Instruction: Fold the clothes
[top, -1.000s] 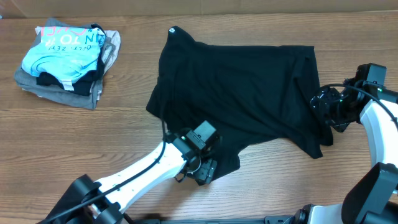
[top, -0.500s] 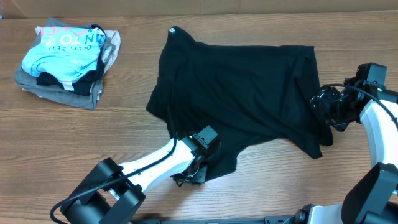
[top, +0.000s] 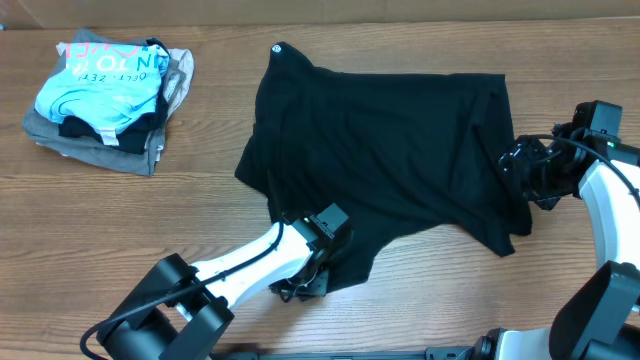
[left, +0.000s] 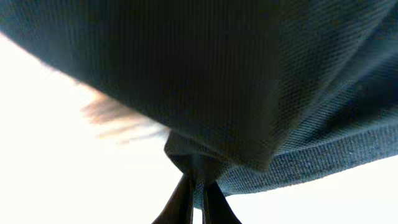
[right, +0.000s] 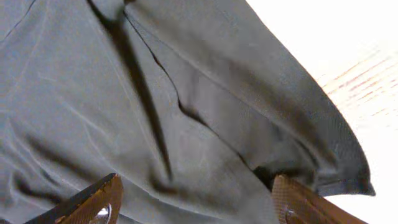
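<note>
One change stood out: the left gripper (top: 305, 283), its fingers spread a second before, had pressed them together on the near hem of the black garment (top: 390, 160), and its wrist view showed fabric bunched between the tips. That looked like a corner secured for the first fold. The garment lay spread across the middle of the table (top: 120, 230), rumpled on its right side, where the right gripper (top: 525, 175) hung over the edge with fingers spread wide. The stack of folded clothes (top: 105, 95) sat well apart at far left; only wrinkles stood in the way.
</note>
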